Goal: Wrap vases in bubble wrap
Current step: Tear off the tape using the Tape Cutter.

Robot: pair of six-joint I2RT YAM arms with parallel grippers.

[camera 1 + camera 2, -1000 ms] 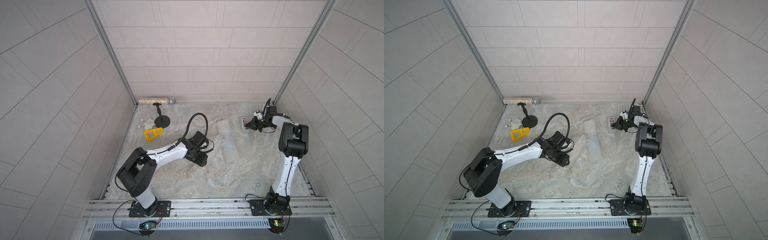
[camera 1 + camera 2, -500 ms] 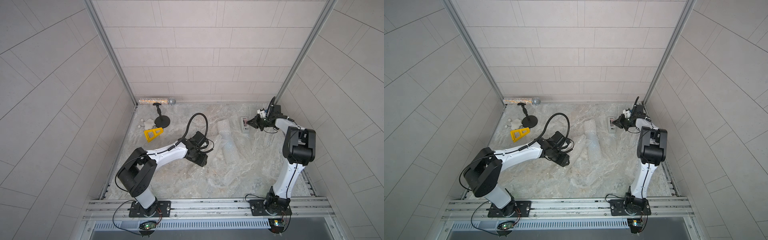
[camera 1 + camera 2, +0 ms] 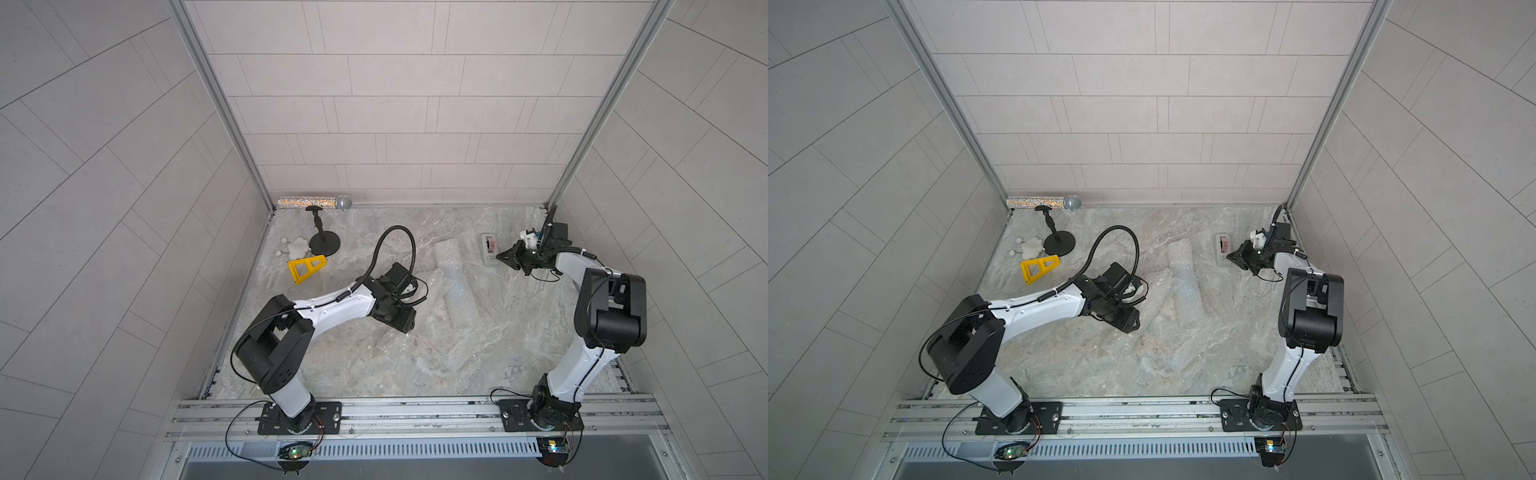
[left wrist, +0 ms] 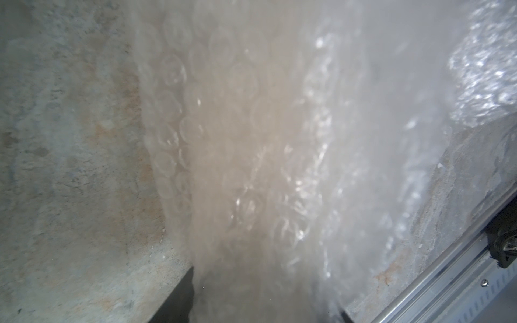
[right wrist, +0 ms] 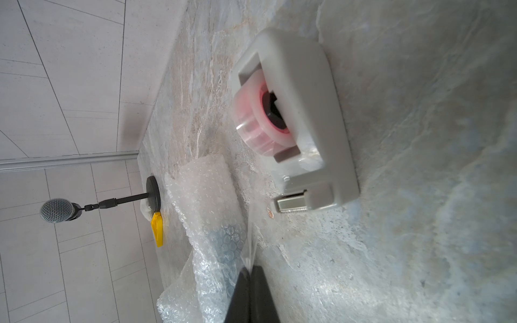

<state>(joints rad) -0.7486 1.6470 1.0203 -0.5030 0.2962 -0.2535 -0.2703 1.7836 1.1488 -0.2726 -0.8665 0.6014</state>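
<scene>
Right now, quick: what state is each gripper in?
Left gripper: fingers wide apart, around a thick bundle of bubble wrap.
Right gripper: shut near the tape dispenser; whether anything is pinched cannot be told.

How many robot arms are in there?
2. The left arm reaches onto the bubble wrap in the middle of the table. The right arm reaches toward the grey tape dispenser near the back. None looks hidden.

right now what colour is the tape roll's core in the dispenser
Pinkish red: the tape roll in the grey dispenser shows it best in the right wrist view.
</scene>
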